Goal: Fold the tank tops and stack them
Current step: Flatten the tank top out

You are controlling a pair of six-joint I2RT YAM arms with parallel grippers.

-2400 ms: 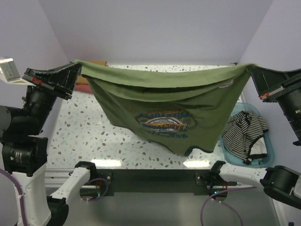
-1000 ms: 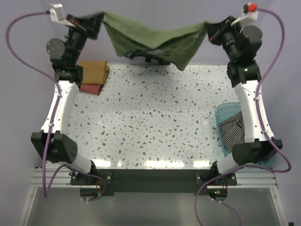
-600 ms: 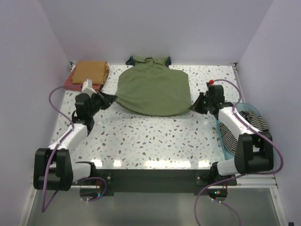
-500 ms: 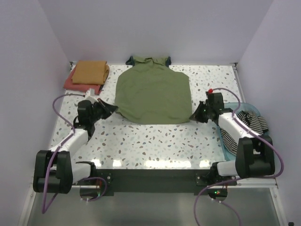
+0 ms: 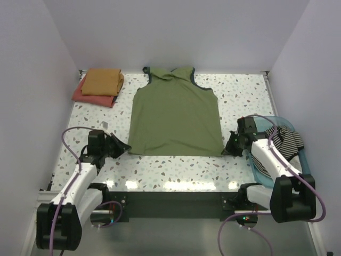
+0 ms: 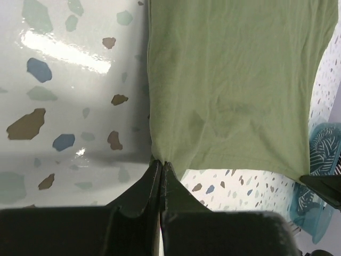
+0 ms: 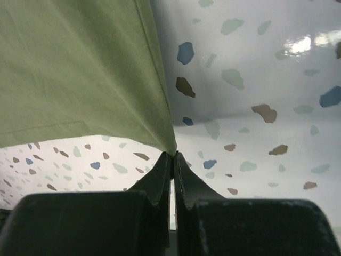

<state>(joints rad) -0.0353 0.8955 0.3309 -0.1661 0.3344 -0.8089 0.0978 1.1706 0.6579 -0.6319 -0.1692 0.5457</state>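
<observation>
The olive green tank top (image 5: 176, 118) lies spread flat on the speckled table, plain side up, its navy-trimmed neck at the far edge. My left gripper (image 5: 123, 145) is shut on its near left hem corner (image 6: 160, 159). My right gripper (image 5: 228, 150) is shut on the near right hem corner (image 7: 171, 152). A black-and-white striped tank top (image 5: 282, 140) is bunched in the blue basket (image 5: 298, 165) at the right. A folded mustard top (image 5: 101, 81) rests on a folded red one (image 5: 85, 96) at the far left corner.
The speckled table (image 5: 176, 168) has a raised rail along its near edge. Purple walls close in the back and both sides. The basket stands right beside my right arm (image 5: 269, 160). Cables loop off both arms.
Both grippers came down from high at the back, dragging the green top toward the near edge. It went from hanging between them to lying flat and stretched out.
</observation>
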